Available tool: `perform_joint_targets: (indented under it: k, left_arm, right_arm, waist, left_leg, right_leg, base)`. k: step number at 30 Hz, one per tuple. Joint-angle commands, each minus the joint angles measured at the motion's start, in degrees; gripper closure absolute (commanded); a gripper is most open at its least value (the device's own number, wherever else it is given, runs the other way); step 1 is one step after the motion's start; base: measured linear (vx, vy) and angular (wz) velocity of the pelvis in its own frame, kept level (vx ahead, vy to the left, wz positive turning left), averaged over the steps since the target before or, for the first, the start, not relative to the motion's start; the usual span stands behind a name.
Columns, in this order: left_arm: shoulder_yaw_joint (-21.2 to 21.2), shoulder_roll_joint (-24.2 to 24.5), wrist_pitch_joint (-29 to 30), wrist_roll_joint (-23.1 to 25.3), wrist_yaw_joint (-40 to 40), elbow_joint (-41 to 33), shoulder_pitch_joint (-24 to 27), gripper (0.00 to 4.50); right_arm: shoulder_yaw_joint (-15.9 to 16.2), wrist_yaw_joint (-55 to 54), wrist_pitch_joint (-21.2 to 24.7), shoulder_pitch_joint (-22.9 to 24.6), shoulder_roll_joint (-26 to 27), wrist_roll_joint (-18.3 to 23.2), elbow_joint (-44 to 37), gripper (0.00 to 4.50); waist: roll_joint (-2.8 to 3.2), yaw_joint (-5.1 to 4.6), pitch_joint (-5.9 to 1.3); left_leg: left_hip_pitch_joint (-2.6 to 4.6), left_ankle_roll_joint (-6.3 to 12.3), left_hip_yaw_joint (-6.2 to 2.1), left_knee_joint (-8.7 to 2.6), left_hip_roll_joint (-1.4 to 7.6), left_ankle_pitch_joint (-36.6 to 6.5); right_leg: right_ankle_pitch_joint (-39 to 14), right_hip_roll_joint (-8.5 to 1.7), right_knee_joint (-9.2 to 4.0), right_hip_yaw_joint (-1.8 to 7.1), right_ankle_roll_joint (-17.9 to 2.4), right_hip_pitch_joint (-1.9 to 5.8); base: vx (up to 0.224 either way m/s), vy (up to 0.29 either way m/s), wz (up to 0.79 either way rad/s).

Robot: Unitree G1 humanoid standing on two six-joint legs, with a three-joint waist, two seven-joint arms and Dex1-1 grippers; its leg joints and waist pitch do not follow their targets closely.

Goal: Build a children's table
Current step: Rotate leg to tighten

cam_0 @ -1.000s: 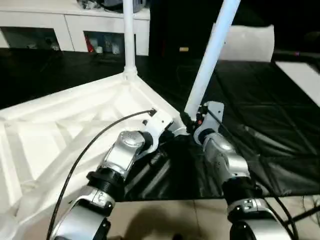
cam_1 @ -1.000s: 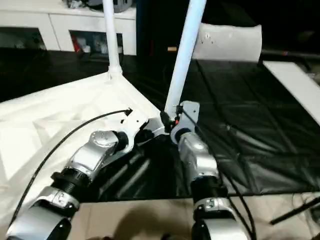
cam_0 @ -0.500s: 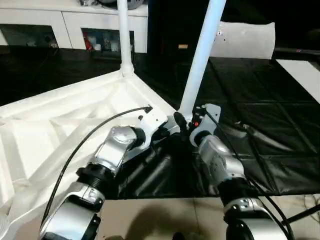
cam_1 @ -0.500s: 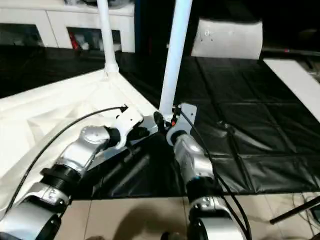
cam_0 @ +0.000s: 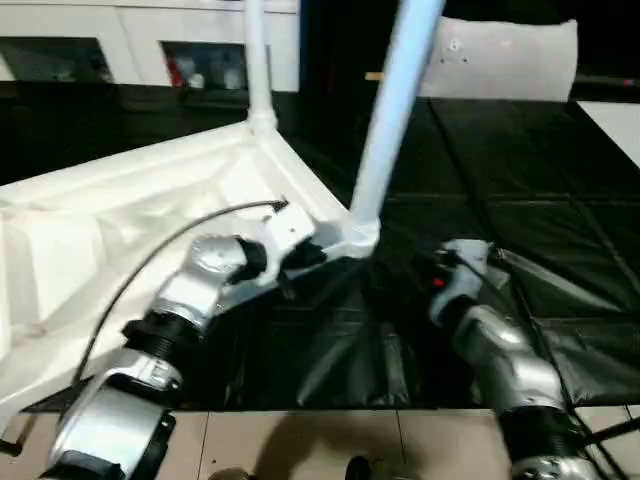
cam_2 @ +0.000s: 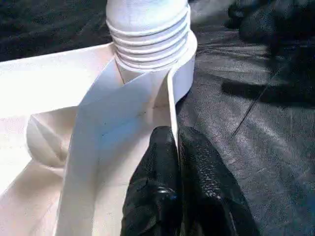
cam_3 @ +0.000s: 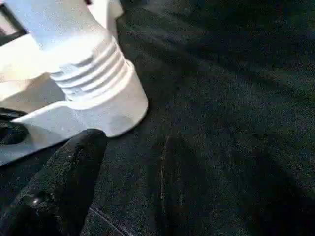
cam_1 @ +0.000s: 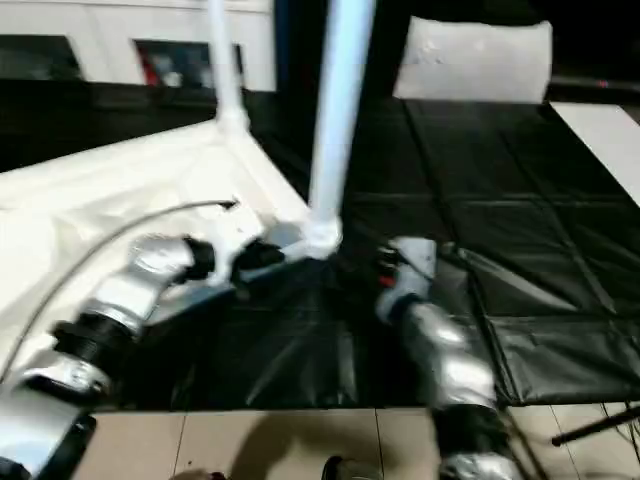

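The white ribbed plastic tabletop (cam_0: 120,215) lies underside-up at the frame's left. The left gripper (cam_2: 176,147) pinches its rim at centre, beside the white tube leg (cam_0: 385,115) standing in the corner socket. The right gripper (cam_0: 445,275), centre-right, has let go.

Silver jointed forearms (cam_0: 505,350), black textured fingers (cam_2: 162,196) (a dark cable (cam_0: 180,240) loops over the left).

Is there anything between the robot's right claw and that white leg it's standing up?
Nothing: in the left eye view, bare black mat separates the right gripper from the leg.
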Motion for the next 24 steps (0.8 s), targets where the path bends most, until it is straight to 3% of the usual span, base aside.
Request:
perform_joint_targets:
  k: [1,3,7,11,16,20,22,24]
  left_arm:
    - [-2.5,1.9,-3.5,1.3,-6.1,2.0,0.7,4.5]
    - [-3.2,2.9,-5.1,1.1,-9.2,2.2,0.7,4.5]
    - [-4.1,4.6,-9.7,0.1,-15.9,4.6,-0.3,4.5]
    - [-4.2,5.8,-13.1,-1.0,-21.0,6.2,-1.2,4.5]
    - [-4.2,7.7,-16.4,-0.5,-24.0,8.7,-2.0,4.5]
    - [-2.7,7.5,-15.3,-1.7,-23.0,8.4,-1.7,4.5]
    - [-1.1,6.5,-11.5,-2.3,-19.9,8.3,-1.7,4.5]
    - [-0.3,5.8,-8.5,-3.4,-19.3,7.9,-1.6,4.06]
  right_arm:
    - [0.8,3.0,1.3,1.4,-1.9,1.1,-4.4,0.03]
    - [1.6,5.3,2.6,2.2,-3.6,1.7,-6.6,0.03]
    - [4.8,11.6,1.1,2.8,-9.4,-0.8,-9.4,0.03]
    - [6.4,15.9,1.2,2.6,-12.8,-1.6,-10.8,0.03]
    - [8.8,19.2,3.9,4.0,-15.4,-0.6,-13.9,0.03]
    - [10.3,20.1,2.4,4.9,-16.1,-1.8,-14.6,0.03]
    - [10.3,21.1,3.1,5.4,-16.0,-1.0,-15.3,0.03]
    - [10.3,21.0,3.0,5.6,-15.9,-1.0,-15.7,0.0]
  waist:
    - [-0.16,0.52,-4.99]
    - [-0.01,0.45,-4.97]
    - [0.07,1.14,-4.63]
    - [-0.14,1.59,-4.78]
    - [-0.49,1.83,-4.97]
    - [-0.53,2.01,-5.04]
    - [-0.58,2.02,-5.06]
    - [-0.64,2.2,-4.86]
  left_leg:
    - [-0.98,8.37,-0.41,-2.51,2.4,1.2]
    - [-0.78,8.13,-0.38,-2.54,2.66,0.2]
    - [-0.36,5.41,-0.23,-2.71,2.68,-4.4]
    - [-0.3,3.87,-0.38,-2.75,2.86,-5.0]
    - [-0.53,4.79,-0.41,-2.47,2.67,-3.1]
    - [-0.5,3.88,-0.37,-2.39,2.76,-3.7]
    - [-0.53,3.69,-0.33,-2.33,2.79,-3.9]
    - [-0.55,3.51,-0.38,-2.29,2.74,-4.6]
  right_leg:
    - [-1.3,-4.26,-2.42,3.78,-13.5,4.7]
    - [-3.2,-4.2,-2.47,3.71,-13.8,4.56]
    - [-11.7,-4.09,-3.47,3.67,-11.7,4.44]
    - [-11.7,-4.21,-3.2,3.72,-11.6,4.49]
    - [-9.5,-4.17,-2.8,3.73,-11.2,4.75]
    - [-11.2,-4.21,-2.84,3.63,-11.0,4.62]
    - [-10.9,-4.15,-2.7,3.64,-11.2,4.67]
    - [-12.6,-4.19,-2.97,3.59,-10.9,4.58]
  base:
    - [0.0,0.0,0.0]
    - [0.0,0.0,0.0]
    - [0.0,0.0,0.0]
    - [0.0,0.0,0.0]
    - [0.0,0.0,0.0]
    - [0.0,0.0,0.0]
    - [0.0,0.0,0.0]
    - [0.0,0.0,0.0]
